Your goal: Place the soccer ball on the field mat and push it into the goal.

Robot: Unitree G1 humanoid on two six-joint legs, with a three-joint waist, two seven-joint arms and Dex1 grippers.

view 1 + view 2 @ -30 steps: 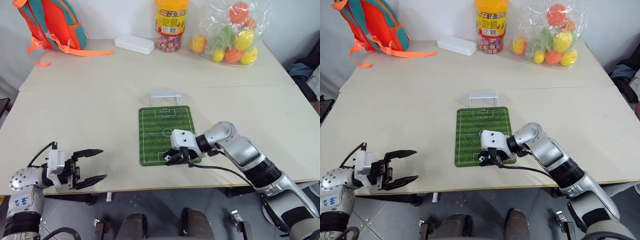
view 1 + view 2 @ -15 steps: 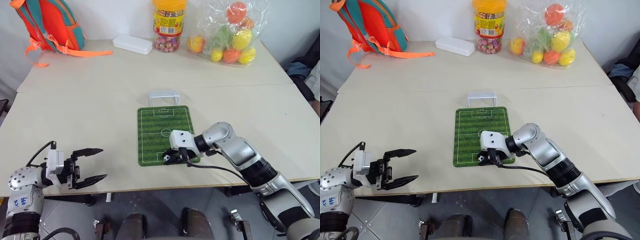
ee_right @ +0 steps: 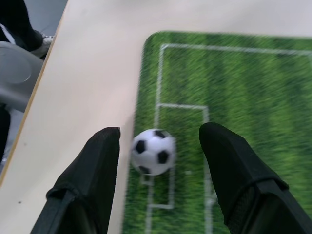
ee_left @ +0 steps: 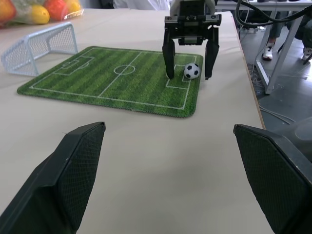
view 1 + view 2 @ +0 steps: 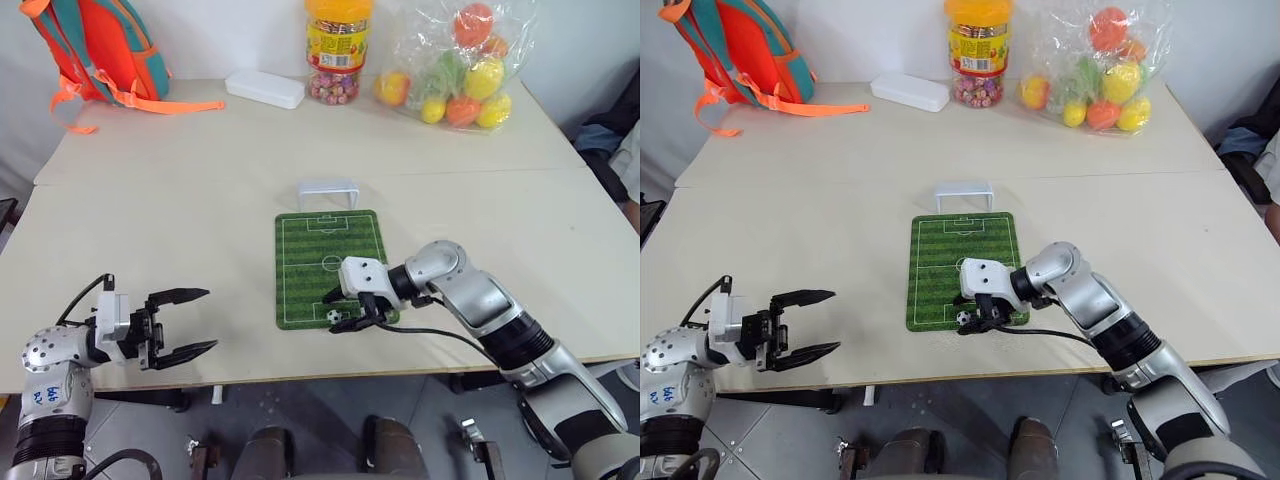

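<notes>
Left wrist view showing the soccer ball (image 4: 192, 71) resting on the field mat (image 4: 117, 78), between the two black fingers of the right tool (image 4: 190, 75), which are standing apart and not touching it. Sitting in the small marked box at the mat's near end, toward the front edge of the surface (image 5: 150, 230). Judging the first part of the task as done: ball placed and let go. Remaining: pushing the ball along the length of the mat into the goal (image 5: 328, 192), standing just past the mat's far end, toward the middle of the surface. Judging that the push needs a straight line up the pitch, since the goal mouth is much narrower than the mat.

Hanging near the front left corner of the surface, the left tool (image 5: 180, 323), fingers spread wide, holding nothing, well apart from the mat.

Lying along the back edge of the surface: a clear plastic bag (image 5: 452, 65) toward the back right corner, holding orange, yellow and green toy fruit; a jar (image 5: 338, 48) with a yellow lid near the middle of that edge, holding small coloured sweets or beads, too small to tell which; a white oblong box (image 5: 266, 89) beside it, lid shut, contents hidden. Sitting at the back left corner, an orange and teal backpack (image 5: 95, 48), contents hidden as well.
</notes>
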